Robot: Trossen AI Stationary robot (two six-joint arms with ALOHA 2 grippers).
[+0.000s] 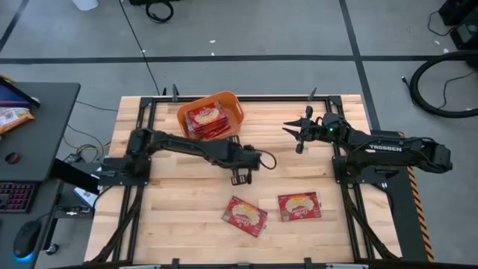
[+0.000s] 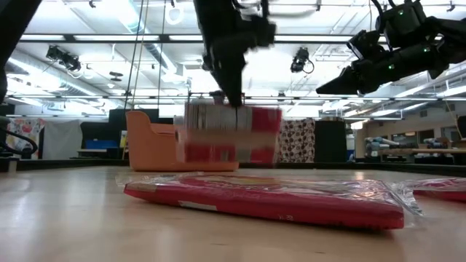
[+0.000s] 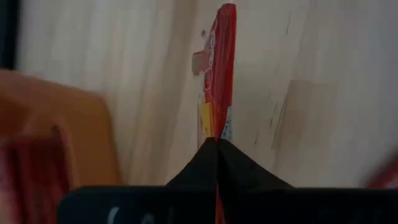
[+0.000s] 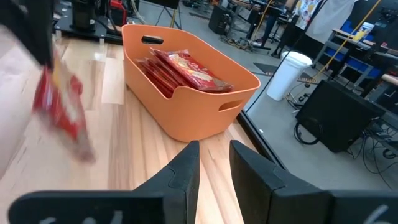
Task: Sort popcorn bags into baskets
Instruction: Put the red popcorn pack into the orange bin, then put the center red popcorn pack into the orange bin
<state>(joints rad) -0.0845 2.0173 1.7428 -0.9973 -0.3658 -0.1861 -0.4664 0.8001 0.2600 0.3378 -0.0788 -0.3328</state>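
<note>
Left pincer [image 2: 234,102] raised mid-table, clamped on popcorn bag [image 2: 231,134]; right pincer [image 1: 299,131] parted.

The orange basket [image 1: 211,115] sat at the far middle of the wooden table [image 1: 164,224], with several popcorn bags [image 1: 206,119] stacked inside it. Nearer the front edge, two more bags lay flat on the table, one [image 1: 245,216] to the left of the other [image 1: 299,206], just apart. Between the basket and those two, the left gripper [image 1: 240,178] hung above the table centre with a popcorn bag [image 2: 231,133] pinched edge-on below it, clear of the surface. The right gripper [image 1: 297,131] hovered to the right of the basket, well apart from it.
</note>
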